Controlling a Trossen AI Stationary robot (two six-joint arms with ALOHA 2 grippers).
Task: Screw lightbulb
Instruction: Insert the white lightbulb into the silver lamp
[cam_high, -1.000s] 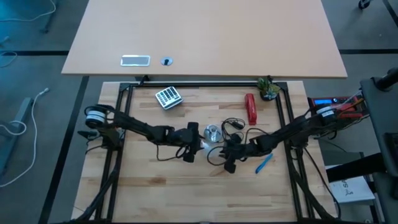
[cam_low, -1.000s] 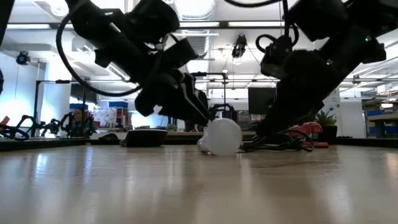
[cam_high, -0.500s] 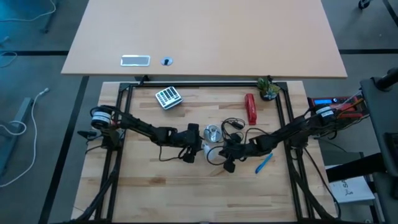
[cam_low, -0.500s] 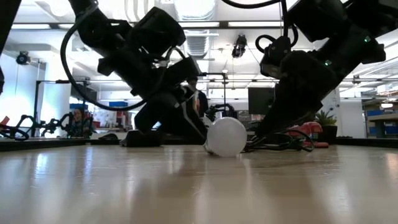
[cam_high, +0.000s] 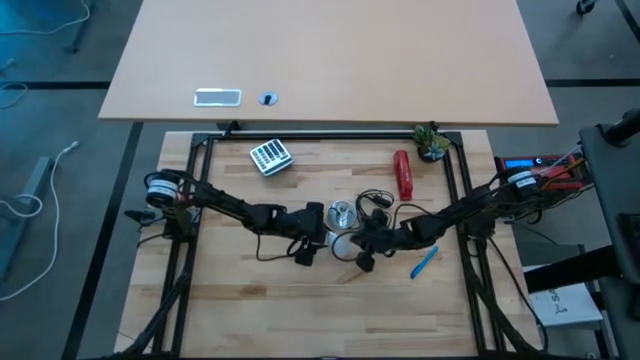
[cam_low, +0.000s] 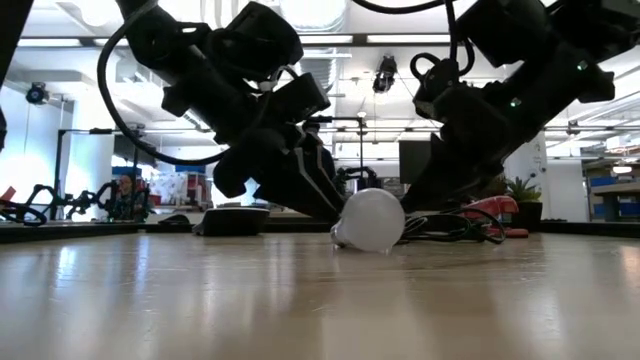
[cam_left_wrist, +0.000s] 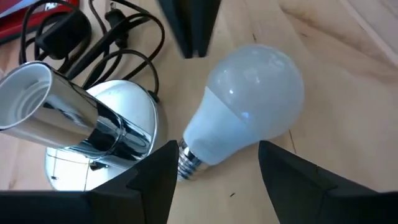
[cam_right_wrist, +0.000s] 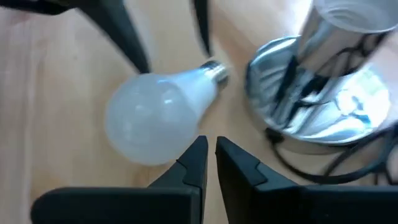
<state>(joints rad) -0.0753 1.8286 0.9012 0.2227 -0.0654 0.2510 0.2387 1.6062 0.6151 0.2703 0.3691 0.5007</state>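
The whitish lightbulb (cam_high: 338, 246) lies on its side on the wooden table, its globe (cam_left_wrist: 255, 87) on the wood and its screw end (cam_left_wrist: 186, 163) pointing at the silver socket (cam_left_wrist: 93, 137). My left gripper (cam_left_wrist: 217, 149) is open, low over the table, one finger on either side of the bulb's neck. My right gripper (cam_right_wrist: 211, 142) is shut, its tips right at the globe (cam_right_wrist: 155, 115) from the table's right. In the low view the bulb (cam_low: 372, 220) sits between both arms. My left gripper has one finger (cam_left_wrist: 158, 177) right at the bulb's screw end (cam_left_wrist: 188, 160) and the other (cam_left_wrist: 292, 174) beside the globe; I cannot tell whether either touches. My right gripper's shut fingertips (cam_right_wrist: 198, 149) stand at the globe's edge (cam_right_wrist: 184, 140); I cannot tell whether they touch.
The shiny socket (cam_high: 341, 212) stands just beyond the bulb, its black cord (cam_high: 375, 205) coiled to its right. A red stapler (cam_high: 403, 175), a small plant (cam_high: 432, 143) and a grey keypad (cam_high: 270, 157) lie farther back. A blue pen (cam_high: 424, 263) lies at the right.
The bulb has moved a little along the table toward the right edge. My left gripper has come down a little, staying at the bulb. My right gripper has come a little toward the table's left, closer to the bulb.
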